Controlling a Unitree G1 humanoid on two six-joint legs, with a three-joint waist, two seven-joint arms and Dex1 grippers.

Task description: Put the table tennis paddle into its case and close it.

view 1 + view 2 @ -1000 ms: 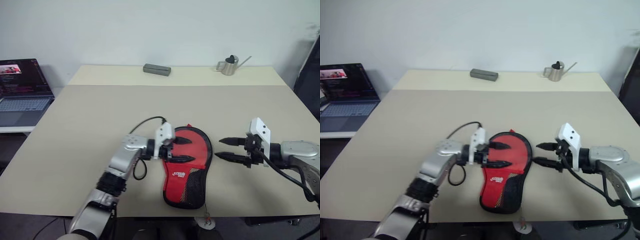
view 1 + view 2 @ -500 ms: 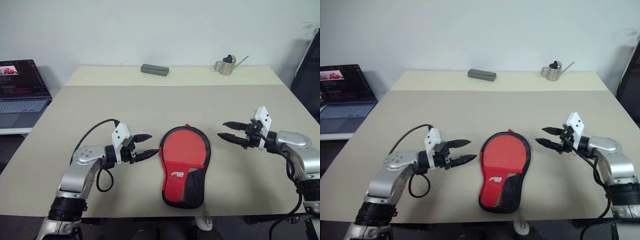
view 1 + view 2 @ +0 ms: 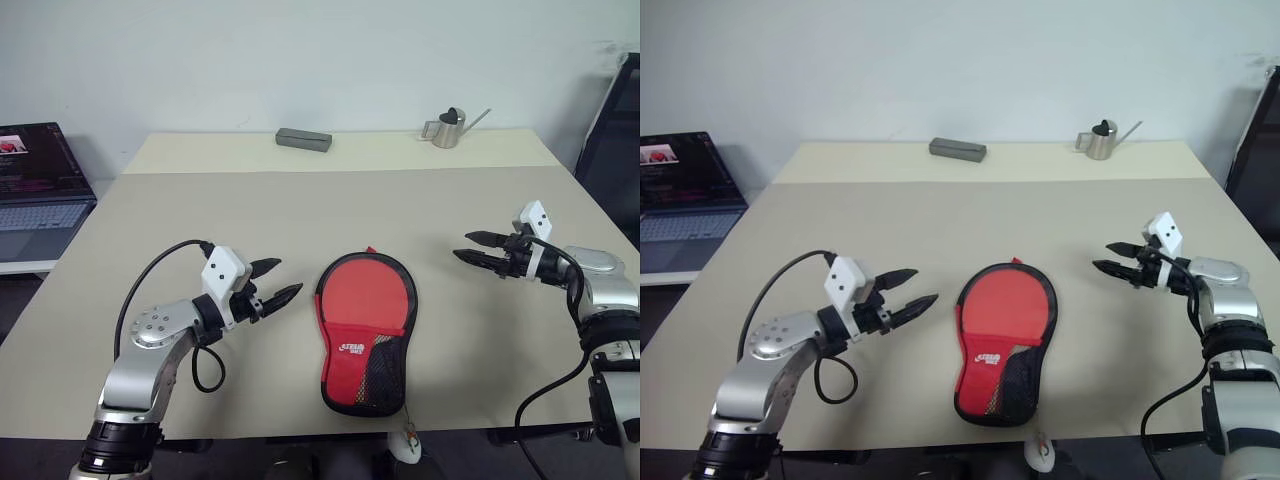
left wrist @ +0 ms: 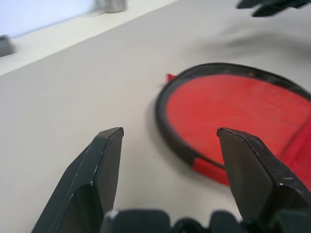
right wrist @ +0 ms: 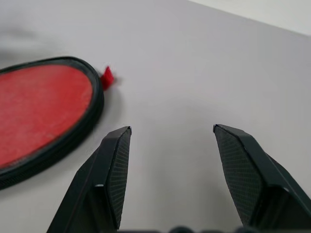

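Its case [image 3: 365, 330] lies flat on the beige table [image 3: 300, 215], near the front edge. The red front with white logo and black mesh pocket faces up, and the rim looks shut all round. A small plush charm [image 3: 405, 443] hangs off the table edge below it. The table tennis paddle is hidden. My left gripper [image 3: 287, 277] hovers open just left of the case's round end, touching nothing. My right gripper [image 3: 463, 246] stands open and empty to the right of the case, farther off. The left wrist view shows the case's rim [image 4: 233, 107] ahead of the open fingers.
A grey rectangular box [image 3: 303, 139] and a small metal watering can [image 3: 447, 130] stand at the table's far edge. An open laptop [image 3: 35, 190] sits on a lower surface to the left. A dark object [image 3: 612, 130] stands beyond the right edge.
Both grippers have drawn away from the case: the left from over its round end out to the left, the right outward and farther back. The case lies where it was.
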